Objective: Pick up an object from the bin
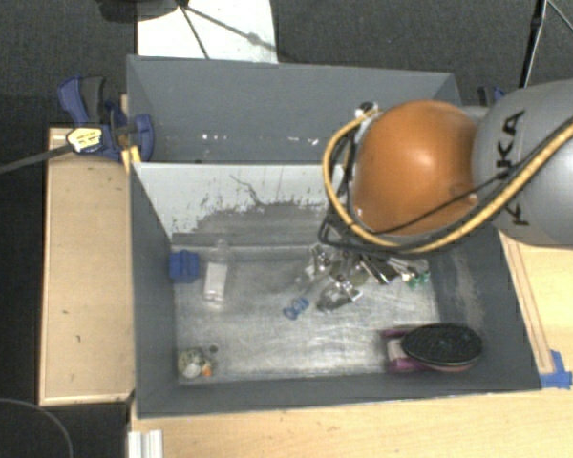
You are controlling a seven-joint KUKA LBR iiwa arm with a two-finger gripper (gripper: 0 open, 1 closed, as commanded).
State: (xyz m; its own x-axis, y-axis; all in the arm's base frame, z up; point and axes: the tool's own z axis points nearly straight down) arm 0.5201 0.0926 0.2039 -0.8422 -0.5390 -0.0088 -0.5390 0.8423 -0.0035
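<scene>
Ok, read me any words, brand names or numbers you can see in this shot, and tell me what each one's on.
"KUKA": on the grey arm, the letters running up its side next to the orange cover.
Blue block, dark oval brush and the small bits in the bin: no lettering that can be read.
</scene>
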